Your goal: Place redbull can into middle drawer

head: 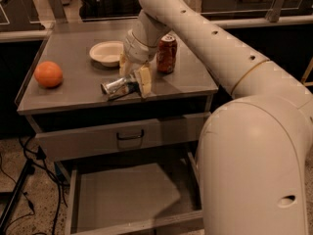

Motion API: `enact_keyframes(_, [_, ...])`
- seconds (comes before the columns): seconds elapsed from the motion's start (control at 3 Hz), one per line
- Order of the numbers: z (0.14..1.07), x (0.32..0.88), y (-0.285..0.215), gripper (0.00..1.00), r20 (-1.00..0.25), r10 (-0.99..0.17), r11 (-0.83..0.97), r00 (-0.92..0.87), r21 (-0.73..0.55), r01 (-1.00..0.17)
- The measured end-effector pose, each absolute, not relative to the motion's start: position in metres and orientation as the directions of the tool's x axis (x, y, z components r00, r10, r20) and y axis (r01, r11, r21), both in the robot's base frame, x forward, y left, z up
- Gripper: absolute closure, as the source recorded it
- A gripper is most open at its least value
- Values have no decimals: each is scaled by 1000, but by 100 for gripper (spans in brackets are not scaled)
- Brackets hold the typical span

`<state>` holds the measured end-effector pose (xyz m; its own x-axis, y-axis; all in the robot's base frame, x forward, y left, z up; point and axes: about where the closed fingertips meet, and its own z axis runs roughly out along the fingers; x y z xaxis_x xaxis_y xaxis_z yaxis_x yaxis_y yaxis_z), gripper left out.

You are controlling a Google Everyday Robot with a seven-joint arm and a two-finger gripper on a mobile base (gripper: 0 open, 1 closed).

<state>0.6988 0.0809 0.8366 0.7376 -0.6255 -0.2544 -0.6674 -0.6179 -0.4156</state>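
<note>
The redbull can lies on its side on the grey cabinet top, near the front edge, its shiny end pointing left. My gripper reaches down from the arm and is shut around the can's right end, one cream finger in front of it and one behind. The can still rests on the top. The middle drawer is pulled open below, its flat grey floor bare.
An orange sits at the left of the top. A white bowl stands behind the can, and a red soda can stands upright to its right. A closed drawer front with a dark loop handle is above the open drawer. Cables lie on the floor at the left.
</note>
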Motion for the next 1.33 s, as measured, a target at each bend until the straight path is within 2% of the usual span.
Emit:
enact_keyframes(0.33, [837,699,81,100,-254,-626,-618,738,-416,-667])
enact_keyframes(1.0, [838,697,81,100,-254,-626,-618,738,-416,-667])
enact_keyframes(1.33, [868,695,83,100,-255,-654,-590,712,-418,-691])
